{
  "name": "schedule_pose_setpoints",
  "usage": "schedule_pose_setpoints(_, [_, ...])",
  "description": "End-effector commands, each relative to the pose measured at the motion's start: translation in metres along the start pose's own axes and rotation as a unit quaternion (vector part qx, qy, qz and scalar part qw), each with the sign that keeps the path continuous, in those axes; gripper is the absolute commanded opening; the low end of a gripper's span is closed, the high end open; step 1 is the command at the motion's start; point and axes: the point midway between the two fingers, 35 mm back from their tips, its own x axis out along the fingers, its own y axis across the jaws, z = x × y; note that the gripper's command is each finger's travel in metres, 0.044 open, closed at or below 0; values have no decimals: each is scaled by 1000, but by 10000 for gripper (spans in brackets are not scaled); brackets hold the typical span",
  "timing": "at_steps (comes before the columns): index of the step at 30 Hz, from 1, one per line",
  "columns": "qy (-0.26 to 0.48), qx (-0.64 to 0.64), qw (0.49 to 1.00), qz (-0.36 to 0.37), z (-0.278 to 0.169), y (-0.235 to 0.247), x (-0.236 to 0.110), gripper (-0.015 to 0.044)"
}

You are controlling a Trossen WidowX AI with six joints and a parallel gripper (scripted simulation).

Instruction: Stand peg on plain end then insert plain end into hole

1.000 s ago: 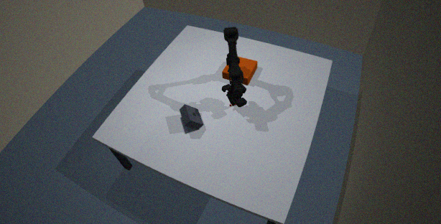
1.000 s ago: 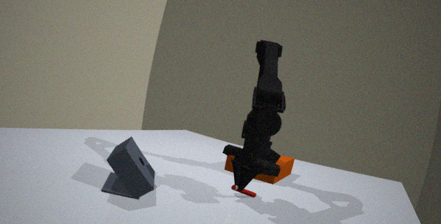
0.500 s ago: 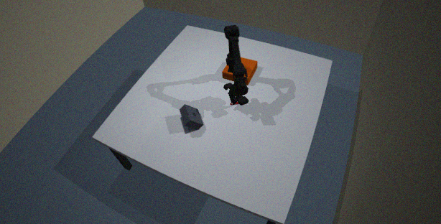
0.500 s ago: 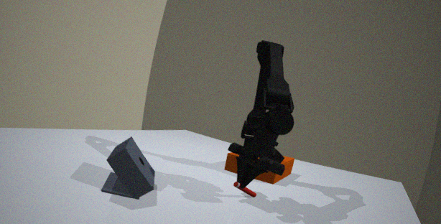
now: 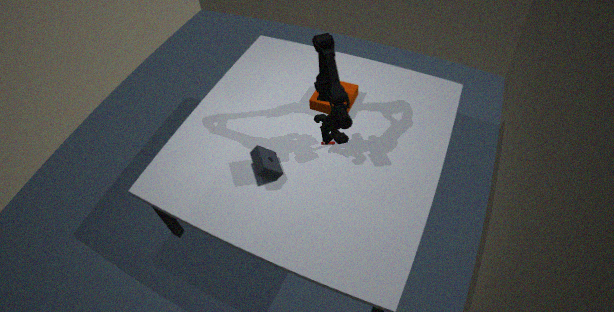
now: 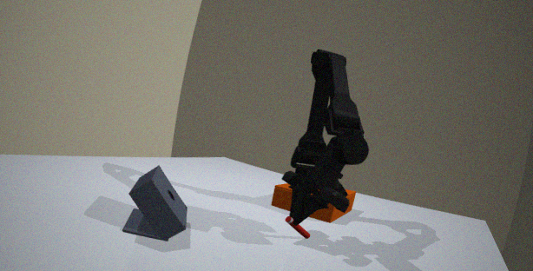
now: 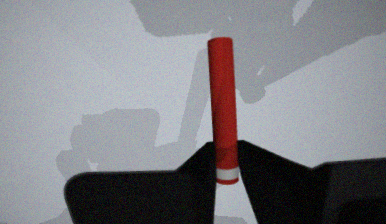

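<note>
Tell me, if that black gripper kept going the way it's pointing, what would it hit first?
Most likely the white table top. The black gripper points down at a slant, shut on the banded end of the red peg, so the peg's plain end would probably touch first. How much gap remains is unclear.

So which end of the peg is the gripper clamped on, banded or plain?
The banded end: the white band sits between the fingers of the gripper, while the all-red plain end of the peg juts out free.
</note>
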Motion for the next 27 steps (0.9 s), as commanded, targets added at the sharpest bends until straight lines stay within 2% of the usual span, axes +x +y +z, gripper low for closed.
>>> schedule_pose_setpoints(1, [18, 3, 1000, 0, 1, 1, -2, 49])
schedule_pose_setpoints(27, [129, 3, 992, 0, 15, 1, -14, 49])
